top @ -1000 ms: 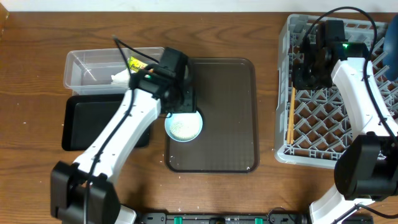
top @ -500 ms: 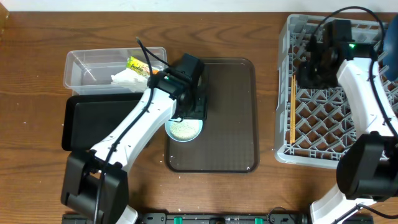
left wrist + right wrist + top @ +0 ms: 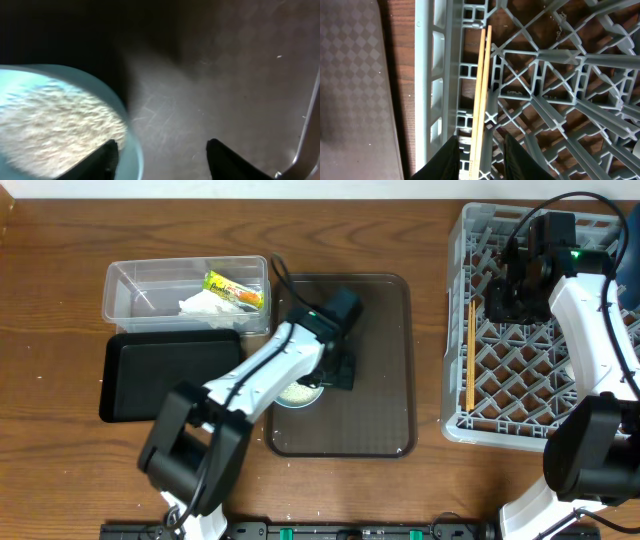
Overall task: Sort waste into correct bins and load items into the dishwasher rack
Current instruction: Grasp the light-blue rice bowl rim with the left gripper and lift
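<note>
The left arm [image 3: 262, 370] is reaching into frame centre, jaws parted; the right arm [image 3: 580, 310] is hovering upper right, jaws parted.

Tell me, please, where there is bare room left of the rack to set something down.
The brown tray is bare right of the blue plate, as is the black tray. Crowded: the right end of the clear tub, with tissue and wrapper.

Overhead: high, straight down, whole counter [image 3: 60, 270] in frame. Left wrist: very close, angled down on tray [image 3: 375, 360], plate [image 3: 95, 87] rim at 8 o'clock. Right wrist: close, down on rack [image 3: 427, 75] wall and chopsticks [image 3: 482, 90]; tray at 9 o'clock. All three share tray.
</note>
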Available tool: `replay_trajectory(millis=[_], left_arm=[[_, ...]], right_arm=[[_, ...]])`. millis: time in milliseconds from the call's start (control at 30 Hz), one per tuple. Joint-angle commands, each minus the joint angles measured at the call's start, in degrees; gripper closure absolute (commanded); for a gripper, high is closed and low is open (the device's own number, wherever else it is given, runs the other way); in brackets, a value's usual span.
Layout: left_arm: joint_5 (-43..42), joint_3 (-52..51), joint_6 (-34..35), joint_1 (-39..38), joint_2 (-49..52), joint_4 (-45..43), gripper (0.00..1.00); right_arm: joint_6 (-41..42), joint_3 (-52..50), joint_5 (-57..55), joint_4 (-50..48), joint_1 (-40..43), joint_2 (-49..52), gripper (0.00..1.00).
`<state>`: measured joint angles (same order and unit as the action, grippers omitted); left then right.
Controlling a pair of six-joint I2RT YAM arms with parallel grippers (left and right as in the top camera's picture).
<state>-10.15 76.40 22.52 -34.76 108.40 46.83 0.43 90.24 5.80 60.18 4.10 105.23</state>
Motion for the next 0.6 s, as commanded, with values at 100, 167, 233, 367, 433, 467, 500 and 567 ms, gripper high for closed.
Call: replay_trajectory(millis=[100, 167, 233, 367, 433, 467, 500, 567], left_arm=[[0.8, -0.4, 0.1, -0.8, 3.2, -0.4, 0.73], [1.5, -0.4, 0.1, -0.8, 3.1, -0.4, 0.81], [3.3, -0.4, 0.1, -0.7, 3.0, -0.2, 0.94], [6.8, -0.4, 0.1, -0.1, 1.2, 1.4, 0.94], [7.4, -0.3, 0.0, 1.0, -0.6, 2.2, 0.94], [7.4, -0.3, 0.0, 1.7, -1.9, 2.6, 0.94], [7.3, -0.3, -0.5, 2.6, -3.2, 2.9, 0.94], [7.2, -0.3, -1.9, 5.1, -6.4, 3.5, 0.94]], right_arm=[[0.4, 0.9, 0.3, 0.1, -0.1, -1.5, 0.73], [0.4, 0.9, 0.3, 0.1, -0.2, -1.5, 0.73], [0.4, 0.9, 0.3, 0.1, -0.2, -1.5, 0.73], [0.4, 0.9, 0.3, 0.2, -0.2, -1.5, 0.73], [0.3, 0.9, 0.2, 0.3, -0.2, -1.5, 0.73], [0.3, 0.9, 0.2, 0.3, -0.2, -1.5, 0.73], [0.3, 0.9, 0.2, 0.3, -0.1, -1.5, 0.73], [0.3, 0.9, 0.2, 0.3, -0.2, -1.5, 0.73]])
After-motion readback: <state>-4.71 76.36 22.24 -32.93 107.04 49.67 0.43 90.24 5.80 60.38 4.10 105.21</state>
